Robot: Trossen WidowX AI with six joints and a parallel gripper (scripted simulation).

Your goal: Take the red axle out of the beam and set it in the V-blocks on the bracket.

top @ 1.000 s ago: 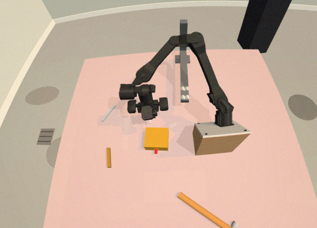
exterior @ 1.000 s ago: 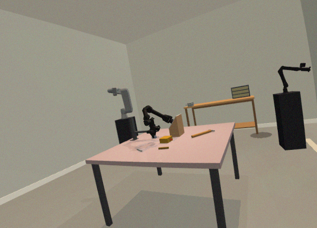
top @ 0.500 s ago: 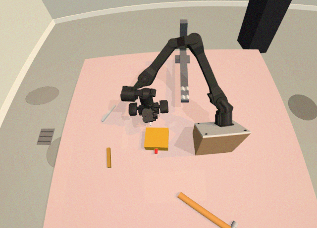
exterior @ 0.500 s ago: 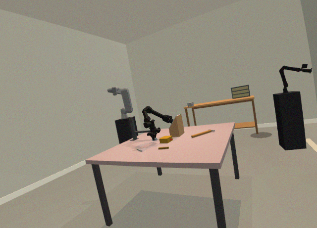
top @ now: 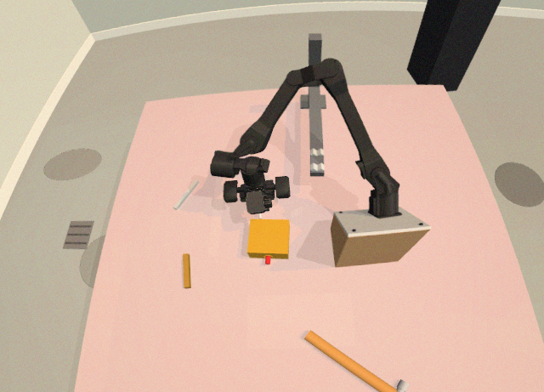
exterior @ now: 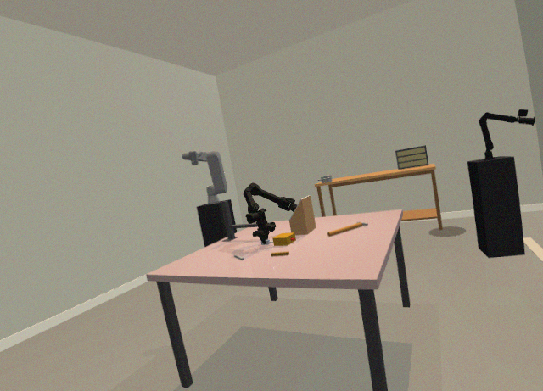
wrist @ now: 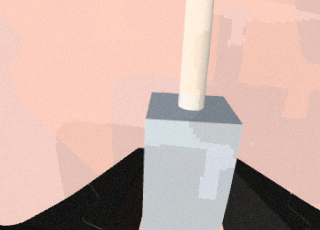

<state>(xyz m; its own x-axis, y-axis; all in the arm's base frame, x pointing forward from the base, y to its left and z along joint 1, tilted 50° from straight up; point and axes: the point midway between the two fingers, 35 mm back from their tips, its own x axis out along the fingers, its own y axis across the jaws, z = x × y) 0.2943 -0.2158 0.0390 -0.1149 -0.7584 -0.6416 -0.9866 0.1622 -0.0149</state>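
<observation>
The yellow beam [top: 269,237] [exterior: 283,238] lies flat on the pink table [top: 395,317], in front of the arm. The red axle [top: 267,258] pokes a short way out of the beam's near face; the rest of it is hidden inside. My gripper [top: 259,210] [exterior: 264,240] [wrist: 182,161] hangs just behind the beam's far side and is shut on a grey block tool [wrist: 190,170]. A cream peg [wrist: 196,55] sticks out of the tool's end. The grey bracket with its V-blocks [top: 317,159] stands at the back, right of the gripper.
The arm's tan base box [top: 373,242] stands right of the beam. A thin pale rod [top: 186,195] lies left of the gripper, a short orange bar [top: 186,269] at the front left, and an orange-handled hammer [top: 347,361] at the front edge.
</observation>
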